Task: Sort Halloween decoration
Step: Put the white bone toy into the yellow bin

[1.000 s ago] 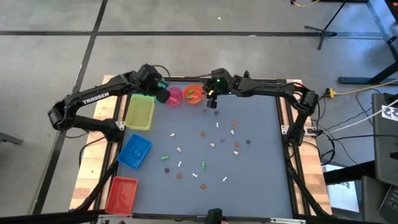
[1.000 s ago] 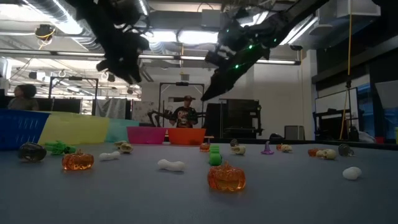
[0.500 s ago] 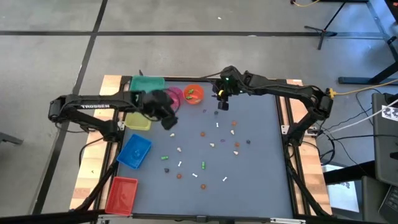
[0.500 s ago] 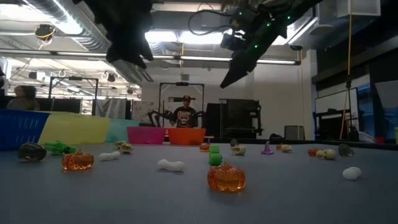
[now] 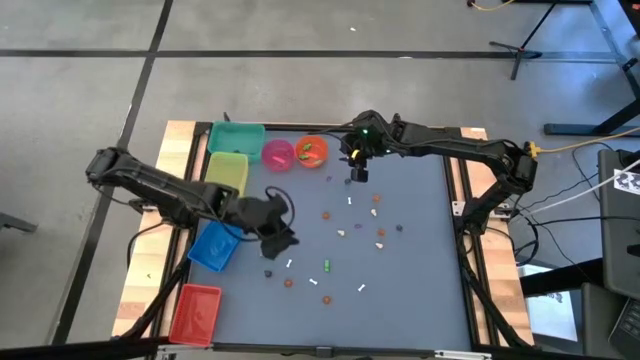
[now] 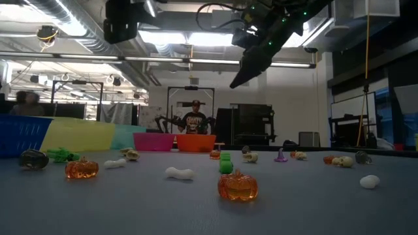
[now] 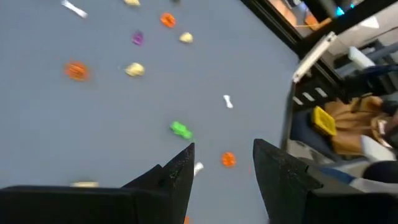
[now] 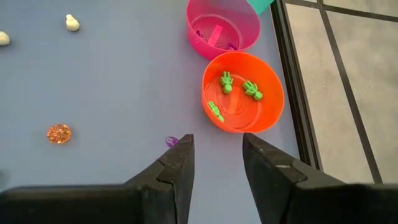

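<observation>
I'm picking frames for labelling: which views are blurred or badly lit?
Left wrist view: trinkets smeared, like the orange one. Low view: ceiling lights behind leave both arms as silhouettes; the front pumpkin is sharp. Right wrist view: crisp, orange bowl evenly lit. High view: even light, trinkets tiny.

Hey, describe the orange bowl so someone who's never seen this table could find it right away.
Look along the far edge of the grey table, where a teal bin, a round pink plastic bowl and a round orange plastic bowl sit in a row. The orange one is the only bowl holding small green figures.
</observation>
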Motion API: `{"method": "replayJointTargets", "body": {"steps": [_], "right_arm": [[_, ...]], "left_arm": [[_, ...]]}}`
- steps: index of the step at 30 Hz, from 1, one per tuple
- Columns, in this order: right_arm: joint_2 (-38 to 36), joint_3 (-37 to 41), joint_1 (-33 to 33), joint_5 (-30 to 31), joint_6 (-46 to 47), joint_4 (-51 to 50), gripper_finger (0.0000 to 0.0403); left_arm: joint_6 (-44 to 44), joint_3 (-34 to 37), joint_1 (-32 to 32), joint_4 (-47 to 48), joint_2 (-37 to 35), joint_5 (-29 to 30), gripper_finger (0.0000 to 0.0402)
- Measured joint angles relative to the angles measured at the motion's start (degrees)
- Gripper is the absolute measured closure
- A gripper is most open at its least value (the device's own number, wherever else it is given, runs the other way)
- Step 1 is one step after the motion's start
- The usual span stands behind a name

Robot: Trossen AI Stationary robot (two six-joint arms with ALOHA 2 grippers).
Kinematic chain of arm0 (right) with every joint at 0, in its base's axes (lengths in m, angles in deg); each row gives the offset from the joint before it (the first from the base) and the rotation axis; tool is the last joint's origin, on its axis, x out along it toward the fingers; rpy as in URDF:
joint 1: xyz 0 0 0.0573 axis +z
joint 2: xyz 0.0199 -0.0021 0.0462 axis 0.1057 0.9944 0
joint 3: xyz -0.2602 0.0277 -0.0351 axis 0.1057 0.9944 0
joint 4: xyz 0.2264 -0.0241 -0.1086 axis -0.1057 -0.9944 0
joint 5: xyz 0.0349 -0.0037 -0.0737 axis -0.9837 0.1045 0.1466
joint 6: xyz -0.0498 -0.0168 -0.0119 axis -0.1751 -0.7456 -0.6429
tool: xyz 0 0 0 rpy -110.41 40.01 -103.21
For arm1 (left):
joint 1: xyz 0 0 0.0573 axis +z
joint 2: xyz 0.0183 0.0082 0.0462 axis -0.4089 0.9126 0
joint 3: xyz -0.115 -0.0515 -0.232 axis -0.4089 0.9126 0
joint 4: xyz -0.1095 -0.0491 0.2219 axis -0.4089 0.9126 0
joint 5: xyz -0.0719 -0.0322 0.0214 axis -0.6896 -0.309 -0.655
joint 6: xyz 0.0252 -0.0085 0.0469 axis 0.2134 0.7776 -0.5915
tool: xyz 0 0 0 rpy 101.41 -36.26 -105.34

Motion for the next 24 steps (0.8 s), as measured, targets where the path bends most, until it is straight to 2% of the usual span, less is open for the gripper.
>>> {"method": "replayJointTargets", "body": {"steps": [5, 9, 12, 16, 20, 24], "right_arm": [[0.00, 0.00, 0.00, -0.01, 1.10, -0.07, 0.0268], [0.00, 0.00, 0.00, 0.00, 1.18, -0.14, 0.0268], [0.00, 0.00, 0.00, -0.02, 1.20, -0.26, 0.0268], [0.02, -0.02, 0.00, -0.01, 1.22, -0.27, 0.0268], [0.02, -0.02, 0.00, -0.02, 1.25, -0.33, 0.0268], [0.02, -0.02, 0.00, -0.01, 1.25, -0.54, 0.0268]], "left_arm": [[2.53, 0.00, -2.09, -5.52, 3.86, -1.29, 0.0253], [2.57, 0.00, -2.38, -9.46, 5.92, -4.96, 0.0253], [2.57, -1.84, -2.38, -8.87, 8.12, -6.72, 0.0253], [0.81, -6.67, -2.45, -4.88, 12.40, -7.93, 0.0253], [0.91, -10.55, -2.49, 3.78, 17.30, -8.05, 0.0253], [4.88, -12.24, -2.49, 9.59, 21.56, -7.86, 0.0253]]}}
